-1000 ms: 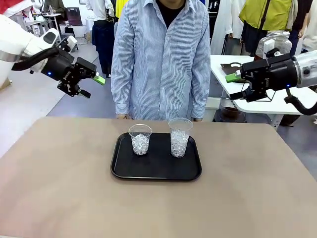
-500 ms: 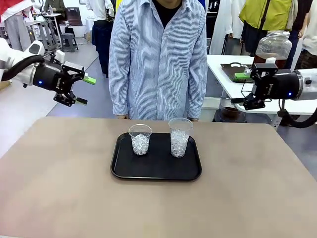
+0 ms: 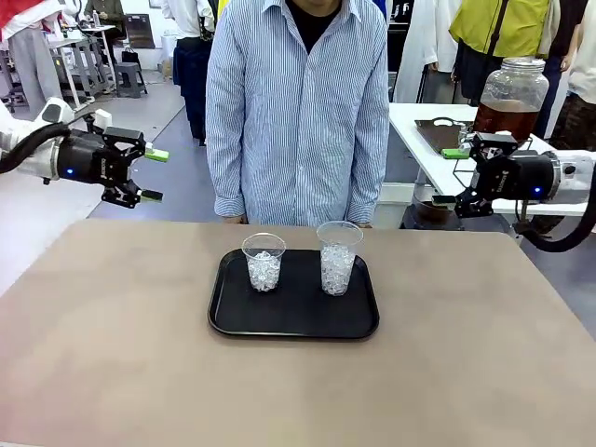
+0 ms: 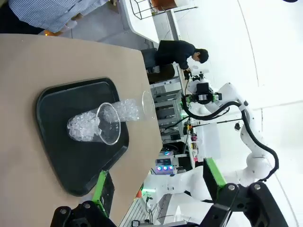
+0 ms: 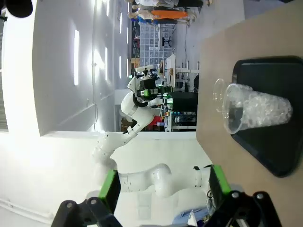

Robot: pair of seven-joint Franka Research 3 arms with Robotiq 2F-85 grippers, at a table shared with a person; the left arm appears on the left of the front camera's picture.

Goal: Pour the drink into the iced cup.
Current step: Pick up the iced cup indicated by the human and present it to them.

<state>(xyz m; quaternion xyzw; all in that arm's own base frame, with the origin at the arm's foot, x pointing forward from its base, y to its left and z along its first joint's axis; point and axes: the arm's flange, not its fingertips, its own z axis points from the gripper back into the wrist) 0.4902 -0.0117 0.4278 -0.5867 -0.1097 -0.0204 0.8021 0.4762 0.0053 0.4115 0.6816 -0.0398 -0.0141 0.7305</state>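
Centrally, iced cups (image 3: 264, 264) (image 3: 337, 258) sit on a tray (image 3: 293, 318), well apart from left tool (image 3: 153, 175) and right tool (image 3: 450, 177) (both wide).

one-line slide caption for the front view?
A short cup and a tall cup of ice on a black tray, person behind; left gripper and right gripper open, high at either side.

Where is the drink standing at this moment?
In the front view, the drink fills the lower part of a glass jar on the white side table at far right, just behind the right gripper, well away from the black tray.
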